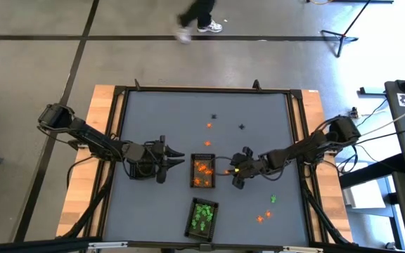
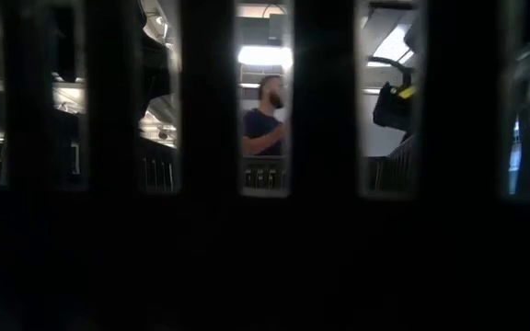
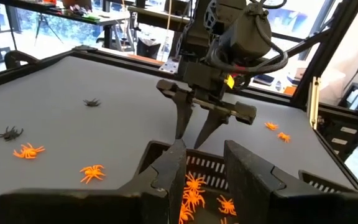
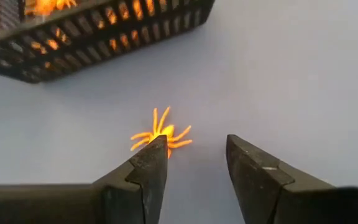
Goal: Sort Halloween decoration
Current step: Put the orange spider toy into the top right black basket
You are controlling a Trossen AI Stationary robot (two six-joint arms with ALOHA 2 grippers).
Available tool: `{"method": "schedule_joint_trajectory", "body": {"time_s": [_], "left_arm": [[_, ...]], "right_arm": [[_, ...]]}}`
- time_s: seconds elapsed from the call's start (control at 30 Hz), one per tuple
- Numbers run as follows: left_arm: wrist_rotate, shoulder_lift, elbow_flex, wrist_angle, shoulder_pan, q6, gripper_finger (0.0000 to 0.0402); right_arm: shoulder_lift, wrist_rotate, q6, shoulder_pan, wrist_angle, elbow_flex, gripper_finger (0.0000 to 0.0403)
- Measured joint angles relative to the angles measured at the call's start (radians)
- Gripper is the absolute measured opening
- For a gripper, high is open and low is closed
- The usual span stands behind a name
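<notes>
The left gripper (image 1: 178, 160) hangs at about nine o'clock from the tray of orange spiders (image 1: 202, 173), its jaws spread, the fingertips just short of the tray's slatted wall. That tray sits near the middle of the grey table (image 1: 153, 112); at six o'clock from it lies a second dark tray (image 1: 203, 217) filled with green trinkets. At twelve o'clock from the orange tray, loose orange spiders (image 1: 209, 126) and two black ones (image 1: 214, 117) lie scattered. The right gripper (image 1: 233, 169) is at three o'clock from the orange tray, jaws spread and pointing down over a single orange spider (image 4: 161, 136) that lies on the table just beside one fingertip, perhaps touching it. Toward five o'clock, a green trinket (image 1: 273, 199) and two more orange ones (image 1: 264, 216) rest apart. The low view is mostly dark; a person (image 2: 263, 127) shows beyond the table.
</notes>
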Motion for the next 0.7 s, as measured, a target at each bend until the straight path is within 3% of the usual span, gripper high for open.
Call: {"method": "schedule_joint_trajectory", "body": {"time_s": [0.47, 0.7], "left_arm": [[0.0, 0.0, 0.0, -0.002, 0.0, 0.003, 0.0102], [0.0, 0.0, 0.0, -0.001, 0.0, 0.003, 0.0102]], "right_arm": [[0.075, -0.027, 0.003, 0.0, 0.093, 0.003, 0.0155], [0.075, -0.022, -0.015, 0.0, 0.086, 0.002, 0.0066]]}}
